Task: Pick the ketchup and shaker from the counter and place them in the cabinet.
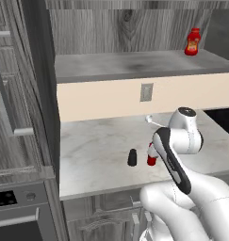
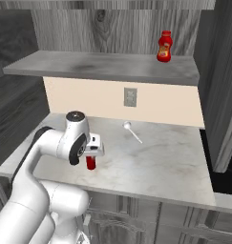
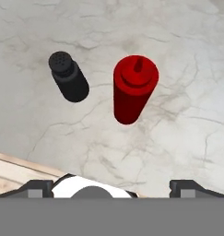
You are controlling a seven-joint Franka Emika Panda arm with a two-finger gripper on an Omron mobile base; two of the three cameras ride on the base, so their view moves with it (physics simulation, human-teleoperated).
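The ketchup [image 3: 133,90], a slim dark-red bottle with a narrow nozzle, stands upright on the marble counter [image 3: 187,138]. Just left of it in the hand view stands the shaker [image 3: 68,76], a small black cylinder with a perforated top. My gripper [image 3: 114,186] hovers above both, open, with its fingertips [image 3: 39,188] spread wide and nothing between them. From the right base, the gripper [image 2: 91,153] hangs right over the ketchup [image 2: 90,163]. From the left base, my arm hides part of the ketchup [image 1: 152,160], with the shaker [image 1: 132,157] beside it. The cabinet shelf [image 1: 130,67] runs above the counter.
A squat bright-red bottle with a yellow label [image 1: 193,42] stands at the right end of the shelf. A white spoon-like utensil [image 2: 132,131] lies on the counter near the wall, below an outlet [image 2: 130,96]. An oven [image 1: 17,212] sits to the left, and a dark cooktop [image 2: 227,181] to the right.
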